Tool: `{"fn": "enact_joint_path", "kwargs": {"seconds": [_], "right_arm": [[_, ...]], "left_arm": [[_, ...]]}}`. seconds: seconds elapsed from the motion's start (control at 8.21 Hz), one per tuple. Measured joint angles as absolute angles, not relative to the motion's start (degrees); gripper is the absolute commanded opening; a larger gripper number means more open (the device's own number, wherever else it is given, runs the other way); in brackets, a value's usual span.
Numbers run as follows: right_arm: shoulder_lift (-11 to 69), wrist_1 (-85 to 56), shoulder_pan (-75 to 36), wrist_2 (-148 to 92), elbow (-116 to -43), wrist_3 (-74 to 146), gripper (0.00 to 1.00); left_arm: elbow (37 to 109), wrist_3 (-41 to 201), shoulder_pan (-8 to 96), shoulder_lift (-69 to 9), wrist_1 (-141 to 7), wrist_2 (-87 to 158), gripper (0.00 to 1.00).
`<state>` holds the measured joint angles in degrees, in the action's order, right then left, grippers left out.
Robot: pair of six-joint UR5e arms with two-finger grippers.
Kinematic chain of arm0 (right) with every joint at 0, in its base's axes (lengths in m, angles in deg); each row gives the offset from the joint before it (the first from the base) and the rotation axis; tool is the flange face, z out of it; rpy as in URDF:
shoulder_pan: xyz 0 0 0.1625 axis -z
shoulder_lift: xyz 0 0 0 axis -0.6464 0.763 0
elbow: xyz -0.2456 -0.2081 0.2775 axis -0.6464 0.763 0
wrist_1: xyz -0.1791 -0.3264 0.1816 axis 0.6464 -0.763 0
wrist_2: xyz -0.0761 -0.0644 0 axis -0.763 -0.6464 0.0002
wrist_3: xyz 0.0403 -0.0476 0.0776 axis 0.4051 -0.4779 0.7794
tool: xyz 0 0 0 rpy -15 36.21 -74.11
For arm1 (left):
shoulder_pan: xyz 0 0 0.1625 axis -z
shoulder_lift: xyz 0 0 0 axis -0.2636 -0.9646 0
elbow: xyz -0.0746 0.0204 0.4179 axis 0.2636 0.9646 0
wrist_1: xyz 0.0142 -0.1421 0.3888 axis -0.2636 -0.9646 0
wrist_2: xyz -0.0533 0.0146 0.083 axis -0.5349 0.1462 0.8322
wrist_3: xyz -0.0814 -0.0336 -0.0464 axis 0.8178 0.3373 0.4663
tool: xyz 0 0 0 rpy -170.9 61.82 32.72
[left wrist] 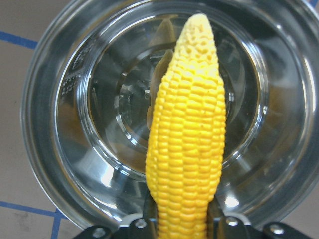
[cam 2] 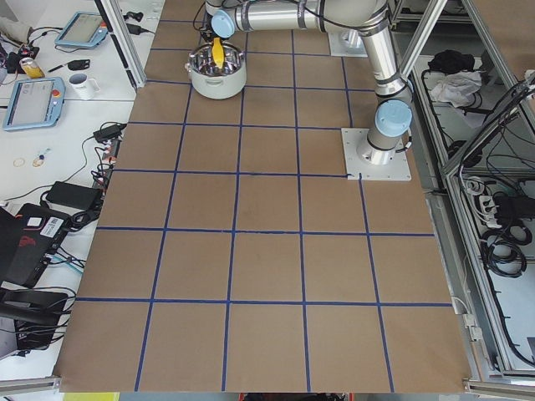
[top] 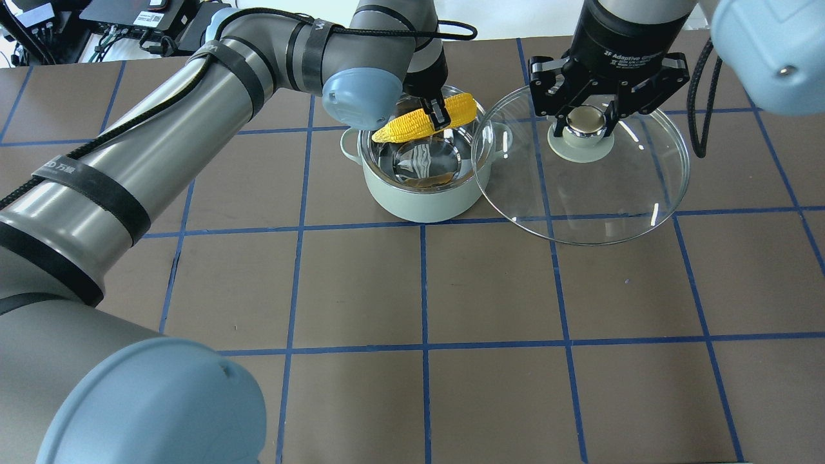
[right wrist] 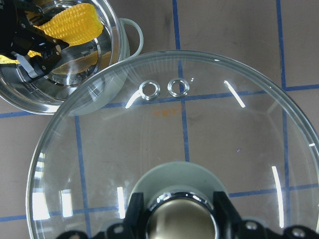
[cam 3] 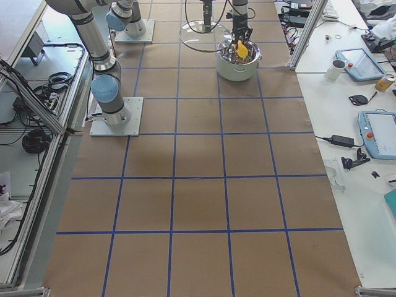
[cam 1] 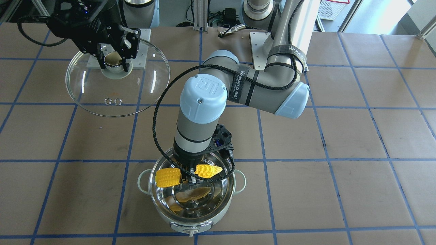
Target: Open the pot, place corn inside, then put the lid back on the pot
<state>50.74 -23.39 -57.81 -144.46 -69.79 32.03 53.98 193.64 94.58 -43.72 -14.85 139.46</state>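
Note:
The mint-green pot (top: 422, 200) stands open with its steel inside (left wrist: 99, 124) showing. My left gripper (top: 438, 116) is shut on the yellow corn (top: 425, 119) and holds it level above the pot's opening; the corn also shows in the front view (cam 1: 168, 177) and in the left wrist view (left wrist: 187, 144). My right gripper (top: 583, 116) is shut on the ball knob (top: 585, 121) of the clear glass lid (top: 580, 193), held in the air to the right of the pot. The lid's vent rings (right wrist: 164, 88) show in the right wrist view.
Brown paper with blue tape lines (top: 425, 283) covers the table. The arms' base plates (cam 1: 260, 44) sit at the robot's side. A side bench with a mug (cam 2: 84, 83) and tablets stands beyond the pot's table edge.

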Motion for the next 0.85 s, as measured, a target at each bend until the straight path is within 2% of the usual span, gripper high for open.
{"fn": "enact_joint_path", "kwargs": {"seconds": [0.85], "right_arm": [[50.7, -23.4, -57.8, -144.5, -69.8, 32.0, 0.29]], "left_arm": [[54.1, 191.7, 93.9, -44.1, -14.9, 137.5, 0.00]]}}
